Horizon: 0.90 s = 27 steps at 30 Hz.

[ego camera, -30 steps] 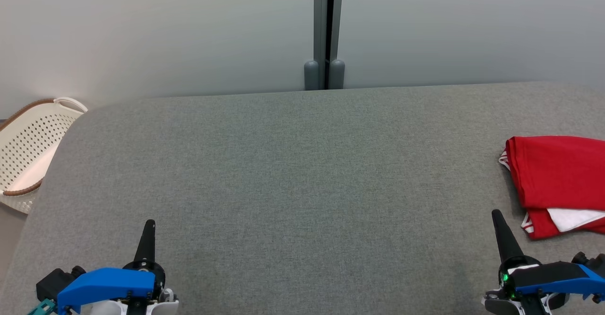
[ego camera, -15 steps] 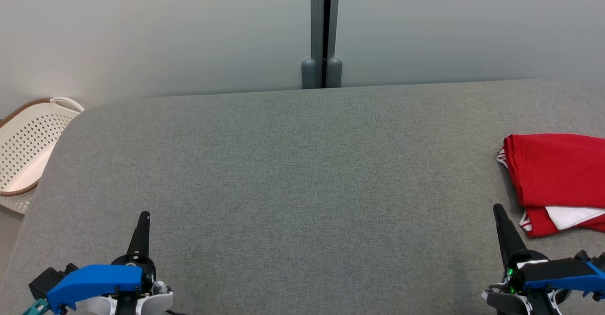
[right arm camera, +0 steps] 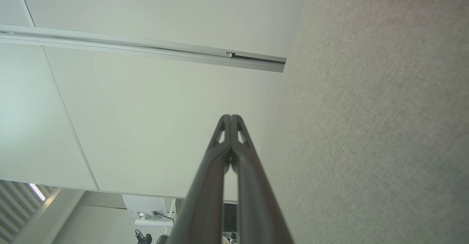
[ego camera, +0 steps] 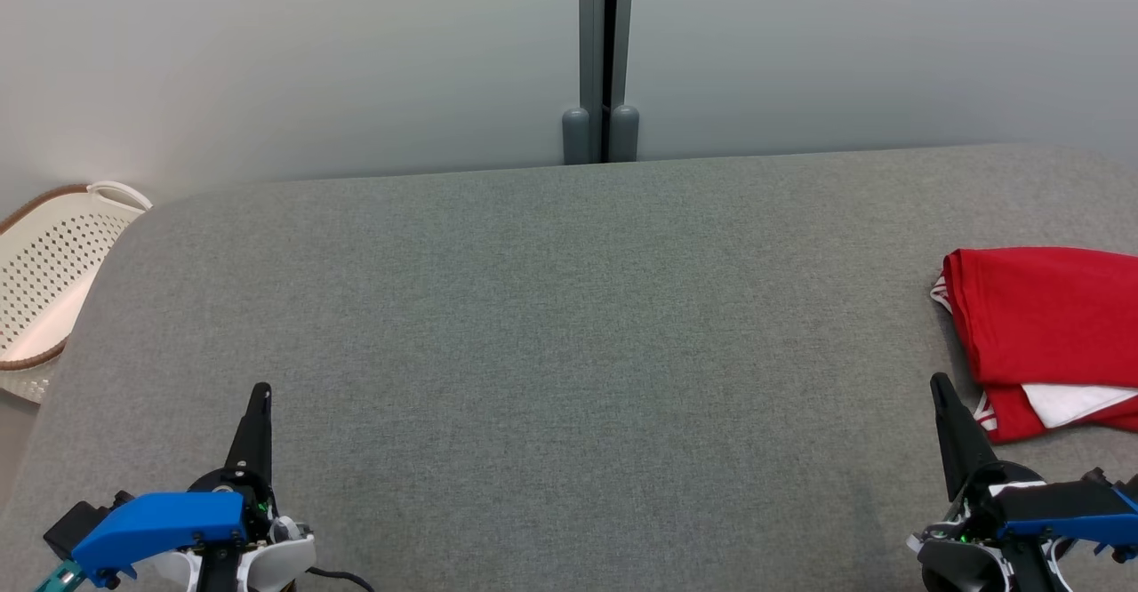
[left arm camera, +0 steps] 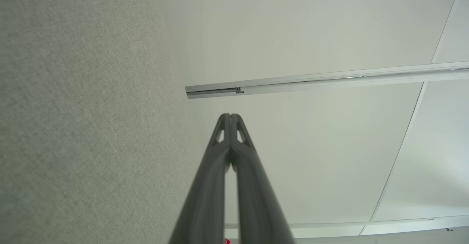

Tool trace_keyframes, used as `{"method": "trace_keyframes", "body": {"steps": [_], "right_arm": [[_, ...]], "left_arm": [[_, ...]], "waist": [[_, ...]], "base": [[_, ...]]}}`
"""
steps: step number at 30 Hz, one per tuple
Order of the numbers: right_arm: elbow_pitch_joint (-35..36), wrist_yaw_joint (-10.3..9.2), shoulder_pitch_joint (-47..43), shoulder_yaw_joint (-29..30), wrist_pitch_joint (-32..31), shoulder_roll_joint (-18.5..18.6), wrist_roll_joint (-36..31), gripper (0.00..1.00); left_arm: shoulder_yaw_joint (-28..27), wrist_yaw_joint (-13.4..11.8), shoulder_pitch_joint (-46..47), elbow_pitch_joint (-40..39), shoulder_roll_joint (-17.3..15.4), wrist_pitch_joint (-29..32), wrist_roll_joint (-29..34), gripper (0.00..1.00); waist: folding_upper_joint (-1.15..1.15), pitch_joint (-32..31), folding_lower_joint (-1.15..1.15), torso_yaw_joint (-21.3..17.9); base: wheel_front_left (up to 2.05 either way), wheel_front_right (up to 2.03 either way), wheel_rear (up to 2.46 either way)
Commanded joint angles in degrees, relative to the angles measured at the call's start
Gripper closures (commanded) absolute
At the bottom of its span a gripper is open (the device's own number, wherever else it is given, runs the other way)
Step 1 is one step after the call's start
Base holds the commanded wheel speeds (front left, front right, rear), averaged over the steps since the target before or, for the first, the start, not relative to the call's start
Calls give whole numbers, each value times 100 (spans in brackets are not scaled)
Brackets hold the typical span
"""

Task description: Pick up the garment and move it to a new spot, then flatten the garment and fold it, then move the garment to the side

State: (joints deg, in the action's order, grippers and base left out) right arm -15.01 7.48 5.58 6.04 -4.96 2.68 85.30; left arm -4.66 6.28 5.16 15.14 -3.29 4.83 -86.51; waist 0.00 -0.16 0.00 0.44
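Far left, off the table's edge, a white perforated basket (ego camera: 44,281) w/ a brown rim sits lower than the tabletop, cut by the frame. The table (ego camera: 551,325) is covered in grey fabric. Its left edge runs diagonally down toward the bottom-left corner, its far-left corner is rounded, and its far edge lies straight along the pale wall panels (ego camera: 293,59). The right edge is out of frame. Btwn the two arms the top is one broad open stretch (smooth, even weave), approx. the whole middle of the head view.

The left gripper (ego camera: 258,394) is at lower left, near the table's left edge, its fingers pressed together into one dark spike pointing away from the robot. The left wrist view shows those fingers (left arm camera: 210,185) meeting at the tips. A grey vertical post (ego camera: 600,41) splits the wall behind the table's centre.

The right gripper (ego camera: 939,385) is at lower right, likewise closed on itself. In the right wrist view its fingers (right arm camera: 253,192) touch at the tips, w/ table fabric on one side.

The garment (ego camera: 1040,316) lies on the table at far right, just beyond and to the right of the right gripper's tip, near it but apart. It is red and folded into a flat, roughly rectangular stack. The left side is rounded by the fold, w/ thin white trim at the left corners and a white patch at the near edge. Its right part is cut by the frame.
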Motion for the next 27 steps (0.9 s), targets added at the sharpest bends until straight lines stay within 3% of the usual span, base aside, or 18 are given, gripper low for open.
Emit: {"method": "trace_keyframes", "body": {"steps": [1, 17, 27], "right_arm": [[56, 3, 78, 17, -16, 32, 92, 100], [114, 3, 102, 60, -177, 35, 720, 100], [114, 3, 102, 59, -181, 35, 719, 100]], "left_arm": [[-31, 46, 105, -39, 1, 27, -69, 100], [-210, 160, 142, -133, 51, 188, -596, 100], [-213, 142, 133, -129, 51, 193, -597, 100]], "waist": [[0, 1, 0, -1], [0, 32, 0, -43], [0, 33, 0, -44]], "base": [[0, 0, 0], [0, 0, 0], [0, 0, 0]]}}
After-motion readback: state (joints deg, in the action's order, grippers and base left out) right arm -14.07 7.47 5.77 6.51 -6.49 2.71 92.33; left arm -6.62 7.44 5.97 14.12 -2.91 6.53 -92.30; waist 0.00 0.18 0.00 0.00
